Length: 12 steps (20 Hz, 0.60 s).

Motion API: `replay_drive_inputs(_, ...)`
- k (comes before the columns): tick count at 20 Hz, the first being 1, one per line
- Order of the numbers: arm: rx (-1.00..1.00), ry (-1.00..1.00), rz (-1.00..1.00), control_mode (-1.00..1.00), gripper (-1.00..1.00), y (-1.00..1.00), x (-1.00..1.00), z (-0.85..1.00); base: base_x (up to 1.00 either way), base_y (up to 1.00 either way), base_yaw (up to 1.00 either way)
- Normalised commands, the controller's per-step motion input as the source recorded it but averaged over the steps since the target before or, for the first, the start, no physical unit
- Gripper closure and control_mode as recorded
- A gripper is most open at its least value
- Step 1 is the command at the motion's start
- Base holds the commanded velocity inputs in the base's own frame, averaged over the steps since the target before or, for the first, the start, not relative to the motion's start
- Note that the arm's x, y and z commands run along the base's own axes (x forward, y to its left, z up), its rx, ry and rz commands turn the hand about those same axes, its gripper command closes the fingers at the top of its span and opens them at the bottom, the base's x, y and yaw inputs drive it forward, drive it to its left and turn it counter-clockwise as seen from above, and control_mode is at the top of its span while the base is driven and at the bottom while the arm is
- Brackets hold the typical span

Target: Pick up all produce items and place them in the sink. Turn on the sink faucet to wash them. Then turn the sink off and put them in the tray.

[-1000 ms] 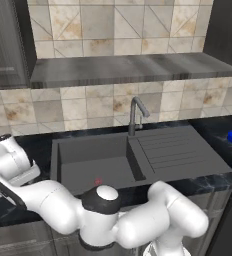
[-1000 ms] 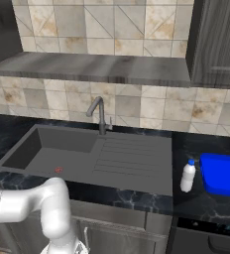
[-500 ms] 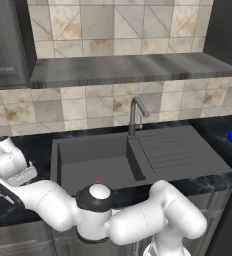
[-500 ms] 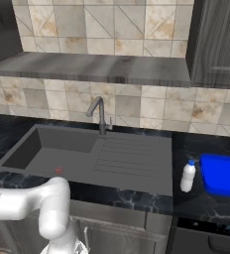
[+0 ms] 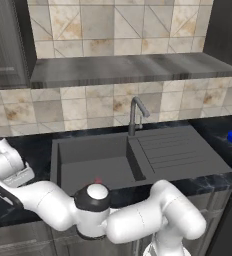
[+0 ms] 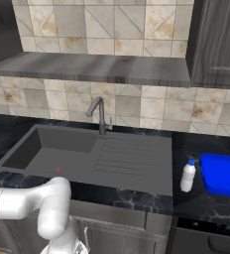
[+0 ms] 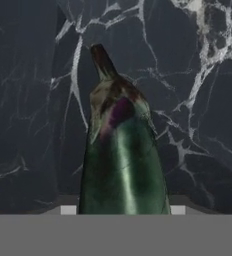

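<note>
The desk (image 7: 33,100) is a black, white-veined marble surface directly beneath the hand (image 7: 123,210). In the left base view the arm reaches across to the far left end of the desk, so every other item lies on the hand's right.

The sink (image 5: 93,155) is a dark grey basin set into the desk just beside the hand, to its right. Its ribbed drainboard (image 5: 173,150) is on the side of the basin away from the hand. A small red drain mark (image 6: 58,169) sits on the basin floor.

The blue tray (image 6: 223,173) rests at the opposite end of the desk, well apart from the hand, beyond the drainboard.

The faucet (image 5: 135,115) stands at the rear rim of the sink, between basin and drainboard, with its spout bent over at the top.

A white bottle (image 6: 188,176) stands upright just beside the tray, on the tray's sink side.

The dark green vegetable (image 7: 123,155) lies on the desk directly in front of the hand, stem end pointing away. Its body sits between the two pads (image 7: 68,210). Pad contact with the vegetable cannot be determined.
</note>
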Motion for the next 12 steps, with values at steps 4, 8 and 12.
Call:
replay_drive_inputs(4,0.04,0.0,0.0,-1.0,1.0,-0.28,-0.34,-0.01,0.0,0.0,0.0)
replay_drive_inputs(8,0.09,0.0,-0.05,-1.0,1.0,-0.71,-0.41,0.15,0.0,0.0,0.0)
replay_drive_inputs(12,0.03,-0.04,-0.03,-1.0,1.0,-0.82,-0.36,0.37,0.0,0.0,0.0)
